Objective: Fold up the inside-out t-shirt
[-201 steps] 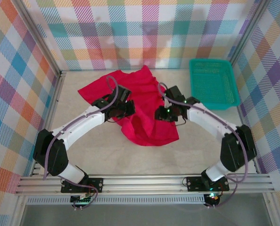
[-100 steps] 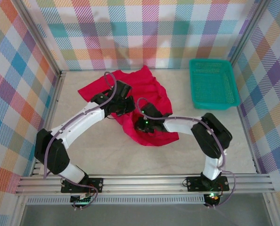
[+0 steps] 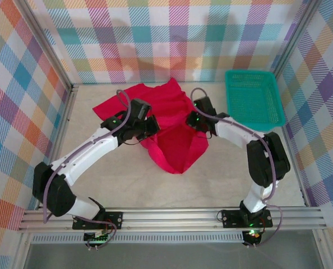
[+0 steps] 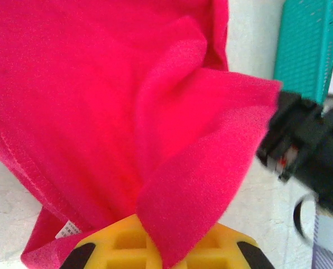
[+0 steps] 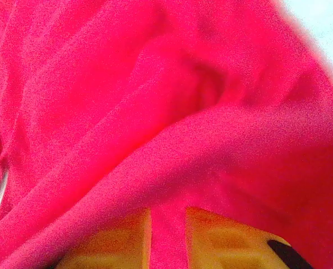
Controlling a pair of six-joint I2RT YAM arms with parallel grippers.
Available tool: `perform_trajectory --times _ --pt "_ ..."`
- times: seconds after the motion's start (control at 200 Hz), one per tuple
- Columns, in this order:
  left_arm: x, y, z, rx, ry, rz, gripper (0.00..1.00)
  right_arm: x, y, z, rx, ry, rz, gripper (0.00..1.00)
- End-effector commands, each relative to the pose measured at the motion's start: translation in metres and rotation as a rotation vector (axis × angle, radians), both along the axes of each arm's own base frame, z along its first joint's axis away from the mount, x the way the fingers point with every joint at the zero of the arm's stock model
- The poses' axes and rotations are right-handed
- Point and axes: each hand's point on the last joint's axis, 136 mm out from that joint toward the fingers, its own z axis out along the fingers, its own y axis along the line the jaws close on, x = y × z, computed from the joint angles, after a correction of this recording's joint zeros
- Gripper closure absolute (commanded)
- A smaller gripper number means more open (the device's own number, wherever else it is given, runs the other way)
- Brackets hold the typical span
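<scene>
The inside-out t-shirt (image 3: 175,126) is bright red and lies bunched in the middle of the table, its back part spread flat. My left gripper (image 3: 148,125) is shut on a fold at the shirt's left side, and the cloth drapes over its yellow jaws (image 4: 163,252). A small white tag (image 4: 71,228) shows near the hem. My right gripper (image 3: 195,120) is partly open at the shirt's right side, with a strip of cloth between its yellow fingers (image 5: 167,232). The cloth between the two grippers hangs as an open pocket, its tip (image 3: 177,168) pointing toward the near edge.
A teal plastic basket (image 3: 254,98) stands at the back right, close to the right arm's elbow; it also appears in the left wrist view (image 4: 306,45). Checked walls close in the table on three sides. Bare tabletop (image 3: 133,185) lies in front of the shirt.
My right gripper has drawn back from the shirt's near middle to its right side, pulling cloth with it. The near part now spreads between both grippers. The left gripper shifted slightly.
</scene>
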Motion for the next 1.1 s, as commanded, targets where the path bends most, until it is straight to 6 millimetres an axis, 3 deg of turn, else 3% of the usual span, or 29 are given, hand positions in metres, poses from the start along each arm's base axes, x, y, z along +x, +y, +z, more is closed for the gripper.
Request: perform_trajectory --times 0.0,0.055,0.135,0.32,0.4,0.545,0.625,0.73,0.825,0.94,1.005,1.095 --pt "0.008 -0.011 0.016 -0.041 -0.023 -0.017 1.0 -0.068 0.052 -0.013 0.07 0.061 0.167 0.74" --pt "0.01 -0.011 0.016 -0.038 -0.025 -0.016 1.0 -0.077 0.069 -0.015 0.123 0.058 0.182 0.74" --pt "0.011 -0.012 0.02 -0.047 -0.031 -0.011 1.0 -0.071 0.086 -0.02 0.181 0.063 0.183 0.74" --pt "0.009 -0.015 0.046 -0.111 -0.053 -0.001 1.0 -0.01 0.144 -0.02 0.326 -0.005 0.155 0.74" --pt "0.004 -0.014 0.062 -0.155 -0.071 0.009 1.0 0.014 0.163 -0.014 0.352 -0.042 0.149 0.62" --pt "-0.007 -0.015 0.087 -0.234 -0.113 0.018 1.0 0.05 0.187 -0.013 0.351 -0.073 0.113 0.28" --pt "-0.01 -0.016 0.097 -0.269 -0.126 0.019 1.0 0.065 0.2 -0.017 0.354 -0.08 0.083 0.2" --pt "-0.014 -0.019 0.112 -0.304 -0.137 0.003 1.0 0.085 0.21 -0.033 0.331 -0.052 0.016 0.17" --pt "-0.018 -0.018 0.121 -0.318 -0.146 -0.008 1.0 0.097 0.215 -0.059 0.302 0.01 -0.043 0.18" --pt "-0.024 -0.01 0.127 -0.299 -0.167 -0.004 1.0 0.104 0.221 -0.072 0.269 0.052 -0.058 0.26" --pt "-0.026 0.0 0.126 -0.27 -0.179 0.013 1.0 0.105 0.221 -0.074 0.256 0.056 -0.041 0.43" --pt "-0.026 0.014 0.121 -0.23 -0.19 0.042 1.0 0.103 0.214 -0.064 0.225 0.045 -0.005 0.75"
